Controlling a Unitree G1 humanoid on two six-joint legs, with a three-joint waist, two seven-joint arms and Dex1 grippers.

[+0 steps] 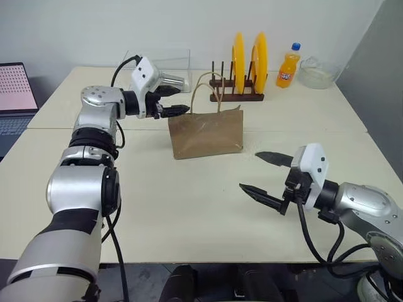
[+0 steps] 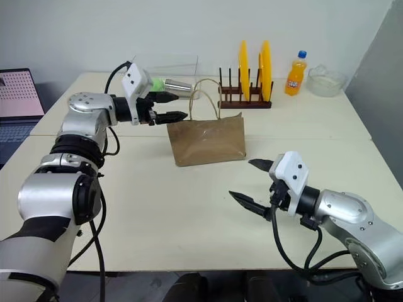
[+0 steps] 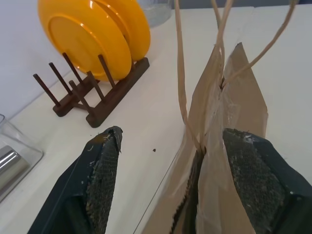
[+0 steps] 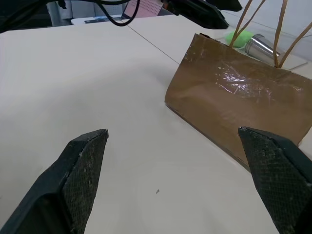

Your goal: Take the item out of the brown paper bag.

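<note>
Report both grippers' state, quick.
Left gripper: open, one finger at the bag's top edge, gripping nothing.
Right gripper: open, empty, above the table.

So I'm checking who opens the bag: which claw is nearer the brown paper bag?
Left. The left claw is open at the brown paper bag's top left corner, one finger by its mouth. The right claw, open, hovers over the table in front of the bag, well apart.
</note>
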